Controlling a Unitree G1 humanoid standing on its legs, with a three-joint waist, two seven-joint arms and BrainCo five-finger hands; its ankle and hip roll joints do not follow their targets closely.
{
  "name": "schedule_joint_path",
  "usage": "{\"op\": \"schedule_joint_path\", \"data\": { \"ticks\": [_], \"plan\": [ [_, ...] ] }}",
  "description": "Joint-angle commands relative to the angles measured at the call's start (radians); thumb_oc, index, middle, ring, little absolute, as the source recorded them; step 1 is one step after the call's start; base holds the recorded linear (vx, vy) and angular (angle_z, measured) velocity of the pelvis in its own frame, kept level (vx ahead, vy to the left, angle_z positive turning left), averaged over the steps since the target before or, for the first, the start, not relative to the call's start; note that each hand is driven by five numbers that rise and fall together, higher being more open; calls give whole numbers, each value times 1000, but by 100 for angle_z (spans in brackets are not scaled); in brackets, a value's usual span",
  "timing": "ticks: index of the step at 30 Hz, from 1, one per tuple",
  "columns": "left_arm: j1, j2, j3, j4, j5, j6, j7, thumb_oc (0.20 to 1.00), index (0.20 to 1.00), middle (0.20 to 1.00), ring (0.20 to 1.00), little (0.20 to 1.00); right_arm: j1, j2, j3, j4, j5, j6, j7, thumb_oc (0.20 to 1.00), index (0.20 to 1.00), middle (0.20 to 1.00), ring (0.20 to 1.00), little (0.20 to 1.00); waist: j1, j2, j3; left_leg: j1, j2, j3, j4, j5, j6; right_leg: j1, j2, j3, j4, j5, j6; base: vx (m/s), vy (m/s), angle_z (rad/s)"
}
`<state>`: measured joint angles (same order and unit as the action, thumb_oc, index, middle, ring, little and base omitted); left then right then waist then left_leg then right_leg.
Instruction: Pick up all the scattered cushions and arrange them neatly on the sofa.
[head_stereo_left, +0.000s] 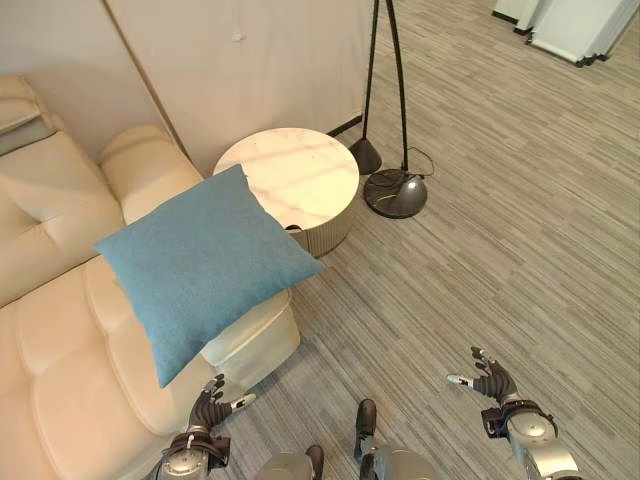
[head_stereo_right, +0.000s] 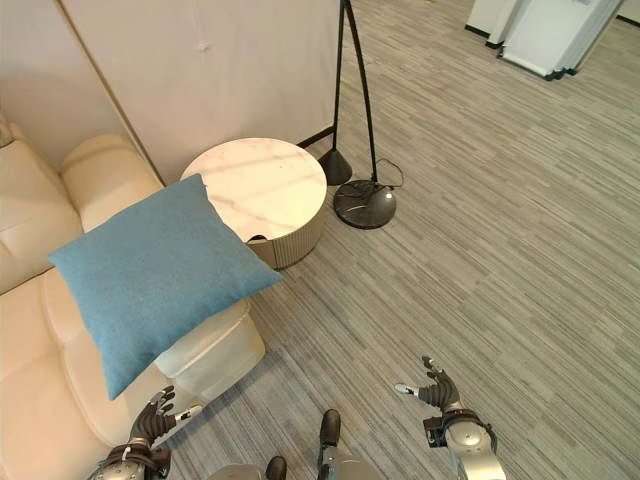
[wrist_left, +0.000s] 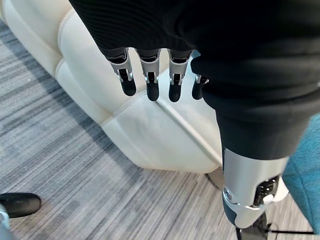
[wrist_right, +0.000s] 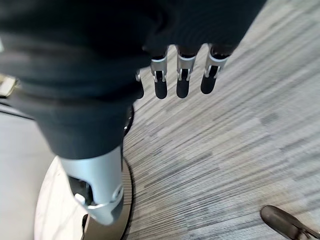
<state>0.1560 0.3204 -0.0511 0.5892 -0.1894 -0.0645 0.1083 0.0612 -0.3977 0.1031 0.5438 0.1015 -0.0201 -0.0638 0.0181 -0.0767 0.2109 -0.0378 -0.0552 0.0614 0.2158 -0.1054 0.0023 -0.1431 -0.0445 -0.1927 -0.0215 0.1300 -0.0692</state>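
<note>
On the sofa (head_stereo_left: 60, 370): blue cushion (head_stereo_left: 195, 265) lay flat on the seat, one corner overhanging the front edge toward the round side table (head_stereo_left: 295, 180).
Left hand (head_stereo_left: 205, 410): low by the sofa front, fingers loose, empty.
Right hand (head_stereo_left: 490, 382): over bare floor, fingers spread, empty.
Risk: overhanging corner might let the cushion slide off if nudged.

Cushion (head_stereo_left: 200, 268): plain teal-blue, fine woven texture, no pattern. Sofa (head_stereo_left: 60, 350): cream, smooth, seamed panels. Round table (head_stereo_left: 295, 180): white marbled top with faint grey veining, pale ribbed side. Floor lamp (head_stereo_left: 395, 192): black base and black stems. Floor (head_stereo_left: 500, 230): grey-brown, narrow-striped carpet. Wall panel (head_stereo_left: 260, 60): plain beige.
</note>
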Motion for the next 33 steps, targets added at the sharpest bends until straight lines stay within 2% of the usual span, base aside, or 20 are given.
{"op": "schedule_joint_path", "data": {
  "ticks": [1,3,4,6,11,15,16,18,20,21,23,26,27,33],
  "plan": [
    [-6,17,22,-34,-25,-37,6,1000,1000,1000,1000,1000,57,-29,-39,-40,33,-38,-13,1000,1000,1000,1000,1000,-36,-1,-36,20,134,166,0,3,-36,73,-50,-25,41,-164,162,45,32,69],
    [-9,18,11,-30,-17,-33,6,1000,1000,1000,1000,1000,72,-26,-50,-31,34,-33,-19,1000,1000,1000,1000,1000,-58,10,-51,23,200,265,-32,22,-78,107,-73,-106,28,-181,172,110,85,140],
    [-6,20,12,-25,-10,-33,5,1000,1000,1000,1000,1000,77,-29,-56,-32,35,-33,-18,1000,1000,1000,1000,1000,-65,14,-52,30,208,276,-50,22,-93,116,-80,-121,36,-187,175,77,77,175],
    [2,21,15,-20,7,-26,-3,1000,1000,1000,1000,1000,81,-27,-56,-38,30,-26,-11,1000,1000,1000,1000,1000,-67,20,-55,42,200,264,-87,12,-99,128,-88,-137,40,-188,179,98,155,100],
    [17,32,22,-8,25,-23,-8,1000,1000,1000,1000,1000,72,-25,-48,-59,14,-20,-4,1000,1000,1000,1000,1000,-60,19,-48,62,175,243,-110,-17,-89,134,-103,-133,58,-187,186,67,162,34],
    [19,51,31,-15,29,-25,0,1000,1000,1000,1000,1000,55,-21,-31,-97,9,-22,4,1000,1000,1000,1000,1000,-39,12,-35,57,137,201,-97,-56,-58,112,-126,-96,108,-187,196,12,152,-4],
    [5,62,34,-19,31,-23,5,1000,1000,1000,1000,1000,42,-20,-25,-121,3,-25,6,1000,1000,1000,1000,1000,-32,9,-21,38,118,192,-92,-42,-33,69,-153,-85,170,-166,198,-70,179,-9],
    [0,69,36,-26,28,-29,9,1000,1000,1000,1000,1000,37,-12,-21,-128,-2,-30,9,1000,1000,1000,1000,1000,-41,15,-9,43,105,167,-105,-46,-19,20,-135,10,237,-170,213,-29,112,-2],
    [-1,73,39,-25,32,-38,19,1000,1000,1000,1000,1000,35,-12,-7,-130,-14,-36,15,1000,1000,1000,1000,1000,-63,20,-7,57,90,139,-123,-41,-14,-19,-73,128,246,-173,214,64,51,29],
    [-8,75,38,-18,26,-42,25,1000,1000,1000,1000,1000,32,-18,-1,-128,-17,-36,17,1000,1000,1000,1000,1000,-67,18,-6,62,83,126,-125,-36,-17,-17,-54,154,228,-174,216,46,-45,38],
    [-15,79,43,-15,19,-47,27,1000,1000,1000,1000,1000,20,-21,8,-126,-18,-40,14,1000,1000,1000,1000,1000,-54,12,-4,49,81,117,-114,-31,-24,3,-74,124,184,-167,213,-3,-114,47],
    [-8,74,42,-9,19,-49,26,1000,1000,1000,1000,1000,26,-25,7,-125,-22,-43,17,1000,1000,1000,1000,1000,-54,12,-14,46,83,95,-123,-15,-35,26,-61,124,154,-178,203,9,-134,31],
    [-5,64,44,7,15,-49,29,1000,1000,1000,1000,1000,26,-32,5,-121,-28,-42,13,1000,1000,1000,1000,1000,-44,11,-25,43,89,83,-134,18,-52,52,-59,101,128,-170,199,14,-108,32],
    [2,49,34,36,20,-43,21,1000,1000,1000,1000,1000,49,-54,3,-135,-49,-38,20,1000,1000,1000,1000,1000,-55,17,-63,69,105,61,-211,56,-74,115,-41,47,59,-169,186,24,-133,39]
  ]
}}
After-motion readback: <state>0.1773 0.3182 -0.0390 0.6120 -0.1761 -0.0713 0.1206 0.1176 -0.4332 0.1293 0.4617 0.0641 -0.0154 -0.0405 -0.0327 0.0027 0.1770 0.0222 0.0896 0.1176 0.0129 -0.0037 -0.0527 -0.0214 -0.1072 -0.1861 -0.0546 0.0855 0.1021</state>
